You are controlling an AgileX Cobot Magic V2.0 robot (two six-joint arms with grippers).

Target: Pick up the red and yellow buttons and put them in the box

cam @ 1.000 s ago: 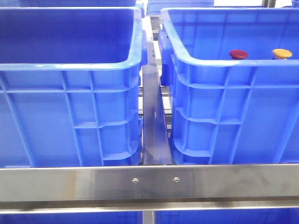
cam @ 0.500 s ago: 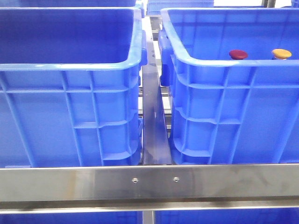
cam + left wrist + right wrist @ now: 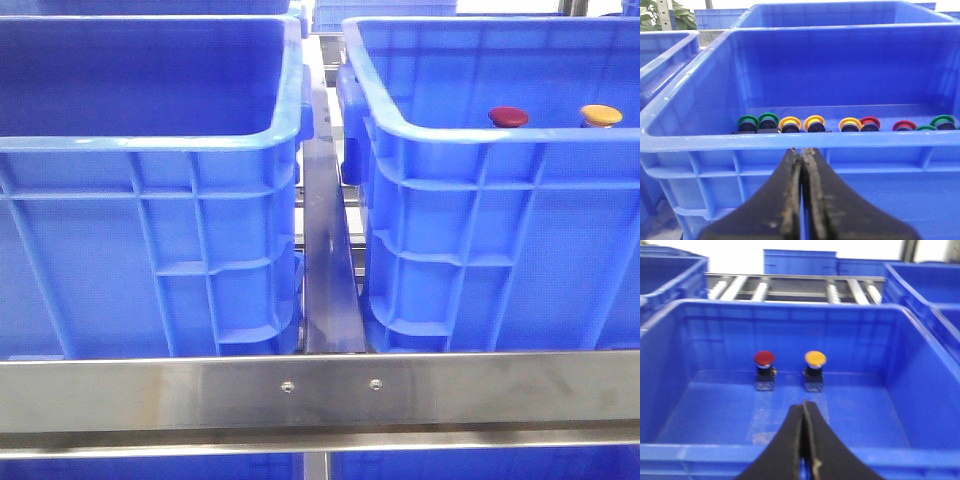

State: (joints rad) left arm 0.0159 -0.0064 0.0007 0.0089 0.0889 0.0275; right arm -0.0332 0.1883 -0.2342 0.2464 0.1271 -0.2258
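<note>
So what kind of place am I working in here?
Probably a factory or warehouse sorting line: large blue crates sit on a steel frame, roller conveyor tracks run behind, and one crate holds a row of coloured push buttons.

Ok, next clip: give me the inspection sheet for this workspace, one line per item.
Surface: steel frame rail in front of two blue crates; roller conveyor behind.
Job's things: red button and yellow button stand upright, apart, inside the right crate.
Clutter: left crate holds a row of green, yellow and red buttons lying along its floor.
Grippers: left gripper shut, empty; right gripper shut, empty; both outside the crates' near walls.
Cables: nothing seen.
Surroundings: more blue crates, a plant.
</note>
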